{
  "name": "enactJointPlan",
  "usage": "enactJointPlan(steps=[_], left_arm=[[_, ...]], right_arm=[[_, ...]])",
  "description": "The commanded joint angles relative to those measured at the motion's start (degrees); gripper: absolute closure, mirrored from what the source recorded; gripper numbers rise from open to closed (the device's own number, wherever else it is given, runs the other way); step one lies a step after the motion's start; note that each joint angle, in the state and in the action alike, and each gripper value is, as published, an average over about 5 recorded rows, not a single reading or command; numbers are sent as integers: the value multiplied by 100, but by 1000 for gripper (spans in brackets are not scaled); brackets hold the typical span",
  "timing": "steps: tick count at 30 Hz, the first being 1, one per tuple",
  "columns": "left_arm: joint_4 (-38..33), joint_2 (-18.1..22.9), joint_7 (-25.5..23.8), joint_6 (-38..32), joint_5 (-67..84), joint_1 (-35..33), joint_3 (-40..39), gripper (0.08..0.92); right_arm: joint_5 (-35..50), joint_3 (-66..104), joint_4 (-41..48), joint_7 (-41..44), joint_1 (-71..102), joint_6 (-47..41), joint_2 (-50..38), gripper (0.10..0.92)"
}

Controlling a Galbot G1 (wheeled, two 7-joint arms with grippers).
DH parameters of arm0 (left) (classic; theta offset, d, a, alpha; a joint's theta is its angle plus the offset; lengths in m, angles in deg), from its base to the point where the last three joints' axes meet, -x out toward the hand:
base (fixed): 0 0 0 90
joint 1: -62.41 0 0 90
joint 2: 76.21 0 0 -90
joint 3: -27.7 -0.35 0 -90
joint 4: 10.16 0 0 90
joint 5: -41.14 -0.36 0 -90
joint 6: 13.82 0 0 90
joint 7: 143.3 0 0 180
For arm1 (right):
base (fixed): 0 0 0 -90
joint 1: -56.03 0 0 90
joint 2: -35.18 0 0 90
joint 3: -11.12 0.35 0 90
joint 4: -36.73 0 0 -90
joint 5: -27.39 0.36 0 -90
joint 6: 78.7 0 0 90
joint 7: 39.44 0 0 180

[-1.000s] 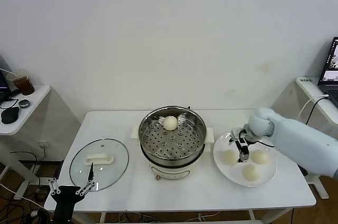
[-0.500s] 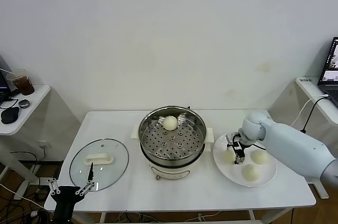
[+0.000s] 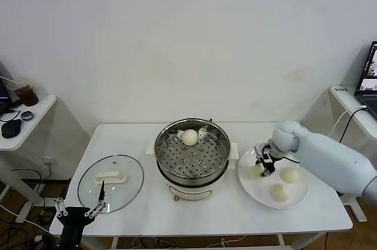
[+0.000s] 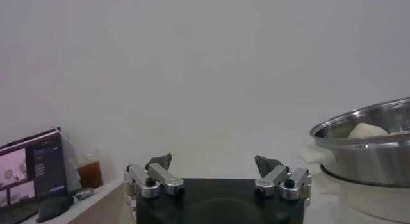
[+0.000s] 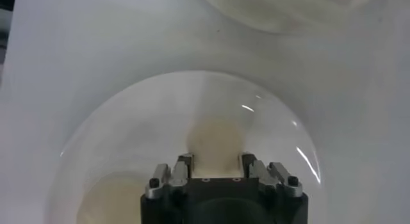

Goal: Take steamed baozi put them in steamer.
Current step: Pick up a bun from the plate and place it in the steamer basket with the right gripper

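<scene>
Steamer: round polished steel pot, perforated tray, white base, mid-table; one smooth cream bun sits at the tray's far edge. Flat white plate to its right carries three more round buns; two lie clear. Right gripper is down over the third bun at the plate's steamer-side edge, fingers closed on either side of it, gripping it. Left gripper waits open at the table's near left corner beside the glass lid.
</scene>
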State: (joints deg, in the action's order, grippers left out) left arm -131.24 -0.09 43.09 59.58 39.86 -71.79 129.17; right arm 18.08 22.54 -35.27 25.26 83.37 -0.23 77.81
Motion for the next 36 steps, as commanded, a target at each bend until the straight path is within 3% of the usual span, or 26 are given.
enactJointPlan(steps=[1, 9, 16, 26, 36], left_arm=[[9, -57, -8, 17, 18, 79, -55, 177], [98, -182, -14, 134, 87, 362, -158, 177], [182, -235, -7, 141, 141, 422, -164, 177], [204, -112, 3, 106, 141, 414, -97, 177], [207, -59, 4, 71, 154, 401, 5, 177]], right_arm=[[758, -494, -440, 161, -1395, -68, -506, 547], [2504, -2280, -920, 76, -4234, -708, -21, 532], [3992, -2901, -1477, -576, -4595, -1800, 1080, 525], [4375, -2636, -736, -1447, -3273, -2867, 2918, 525], [4173, -2499, 220, -1635, -2503, -3008, 3607, 525]])
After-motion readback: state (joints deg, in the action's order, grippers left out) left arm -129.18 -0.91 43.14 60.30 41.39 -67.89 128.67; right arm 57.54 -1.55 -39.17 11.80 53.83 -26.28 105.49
